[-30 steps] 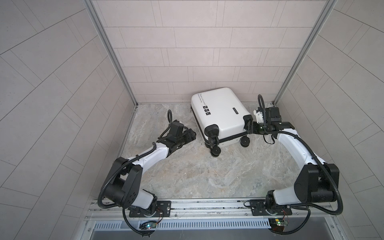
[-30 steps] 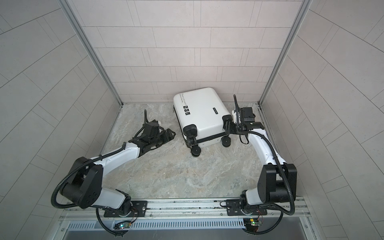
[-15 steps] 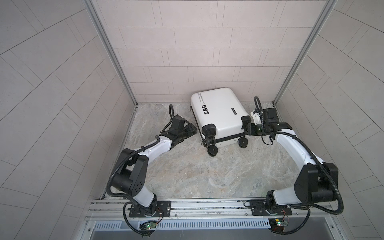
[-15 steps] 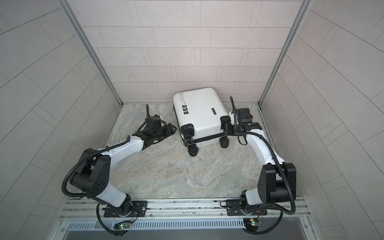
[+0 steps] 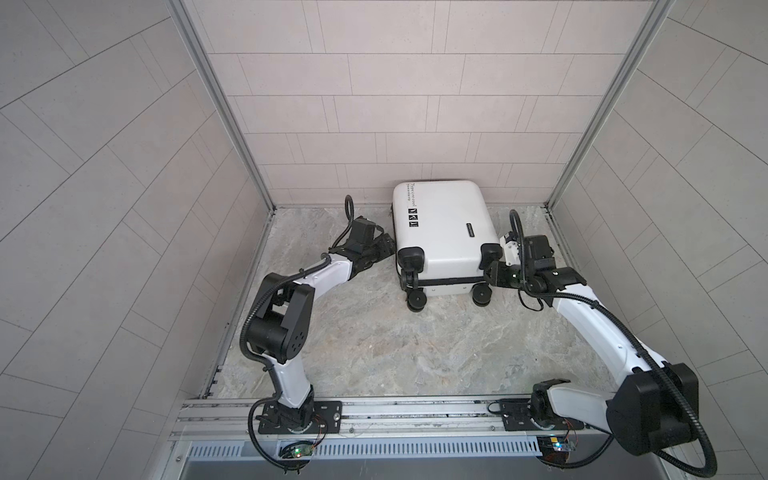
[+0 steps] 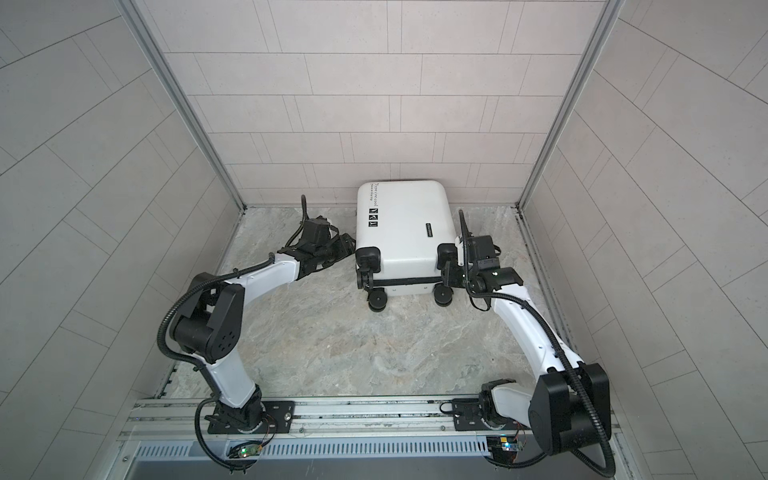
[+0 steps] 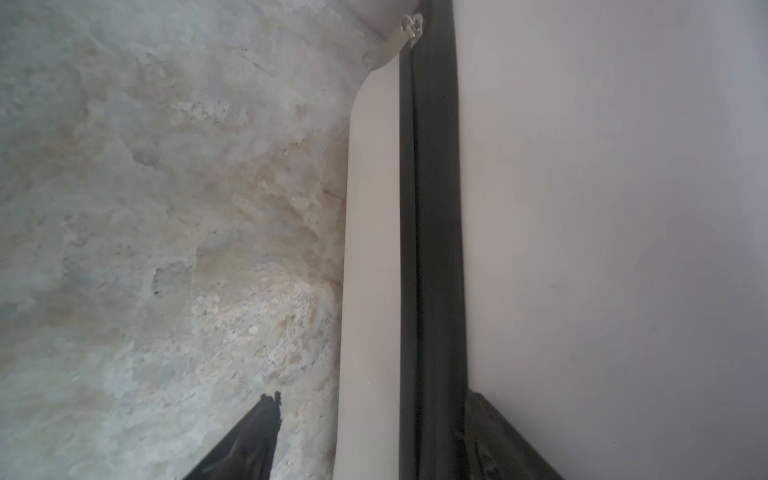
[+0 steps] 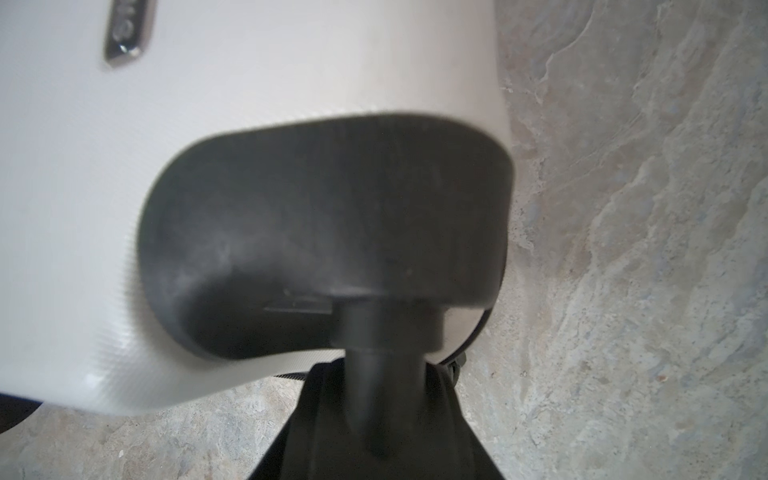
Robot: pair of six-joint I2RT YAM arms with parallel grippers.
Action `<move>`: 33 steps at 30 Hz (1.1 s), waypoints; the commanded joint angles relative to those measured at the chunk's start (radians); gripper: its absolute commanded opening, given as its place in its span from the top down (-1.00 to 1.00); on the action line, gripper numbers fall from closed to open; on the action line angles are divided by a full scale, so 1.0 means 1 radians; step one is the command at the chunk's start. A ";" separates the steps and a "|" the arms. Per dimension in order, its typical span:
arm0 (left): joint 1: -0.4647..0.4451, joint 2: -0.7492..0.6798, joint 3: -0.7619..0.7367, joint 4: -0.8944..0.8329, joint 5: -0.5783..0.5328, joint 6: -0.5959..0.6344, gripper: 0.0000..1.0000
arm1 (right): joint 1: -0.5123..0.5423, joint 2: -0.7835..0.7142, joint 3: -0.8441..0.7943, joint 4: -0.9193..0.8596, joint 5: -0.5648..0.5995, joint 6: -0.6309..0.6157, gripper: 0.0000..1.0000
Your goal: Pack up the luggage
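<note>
Your luggage (image 5: pixel 444 226) lay closed and flat on the floor (image 5: pixel 374 340). Its top end was near the back wall (image 5: pixel 395 124) and its wheels pointed toward the arm bases. Your left gripper (image 5: pixel 385 246) was at its left side with the jaws spread: one finger (image 7: pixel 257 436) was over the floor, the other beside the black zipper band (image 7: pixel 432 249). Your right gripper (image 5: pixel 495 275) was pinching the wheel post (image 8: pixel 386 332) at the near right corner of the luggage.

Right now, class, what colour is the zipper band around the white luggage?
Black. The zipper band shows best in the left wrist view.
</note>
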 commanded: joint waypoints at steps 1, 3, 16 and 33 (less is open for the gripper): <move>-0.020 0.065 0.068 0.010 0.089 0.021 -0.48 | 0.068 -0.034 -0.054 -0.031 -0.053 0.052 0.89; -0.023 0.093 0.093 0.017 0.099 0.021 -0.47 | 0.081 -0.056 -0.080 -0.028 -0.031 0.096 0.91; -0.021 0.133 0.141 0.070 0.054 0.095 -0.44 | 0.092 -0.127 -0.127 -0.039 0.099 0.244 0.94; 0.002 -0.460 -0.707 0.547 -0.096 0.148 -0.40 | 0.090 -0.111 -0.073 -0.084 0.117 0.204 0.96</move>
